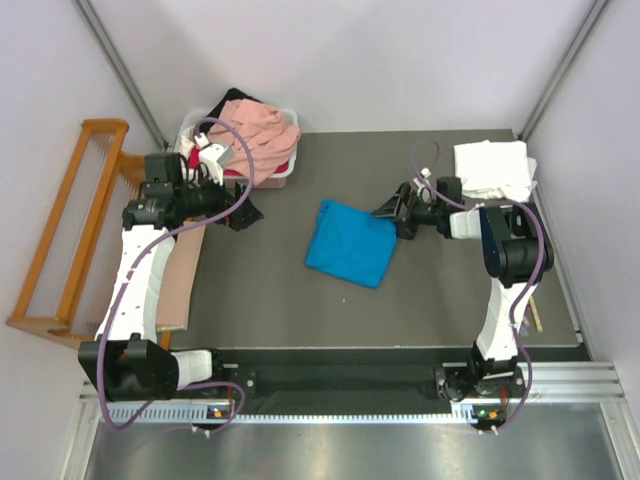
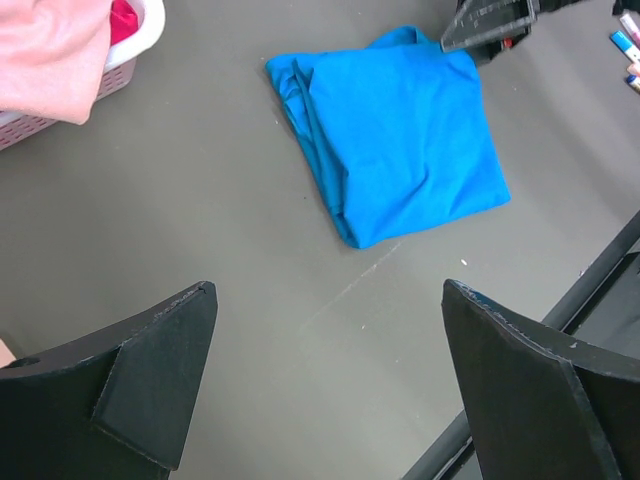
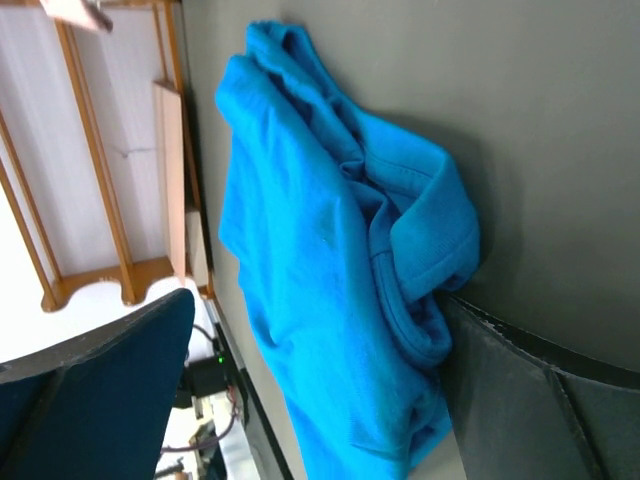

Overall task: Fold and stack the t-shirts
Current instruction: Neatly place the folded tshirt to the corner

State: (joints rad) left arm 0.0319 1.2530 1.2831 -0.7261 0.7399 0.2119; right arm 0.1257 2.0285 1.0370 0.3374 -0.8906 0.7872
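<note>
Blue t-shirt [image 1: 348, 245] lies folded at centre frame on the table [image 1: 250, 300], a tilted, near-square packet with no marked long axis. Right gripper [image 1: 392, 216] sits at its upper-right corner, spread wide and straddling the bunched edge. One finger [image 3: 540, 390] appears to touch cloth, but nothing is clamped. Left gripper [image 1: 247, 214] is well apart at frame left, wide open and empty. The right arm is the nearer. Farther off, white t-shirts [image 1: 490, 168] lie folded at upper right, judged the stack. A pink t-shirt [image 1: 262, 125] fills the tub [image 1: 283, 172] at upper left.
</note>
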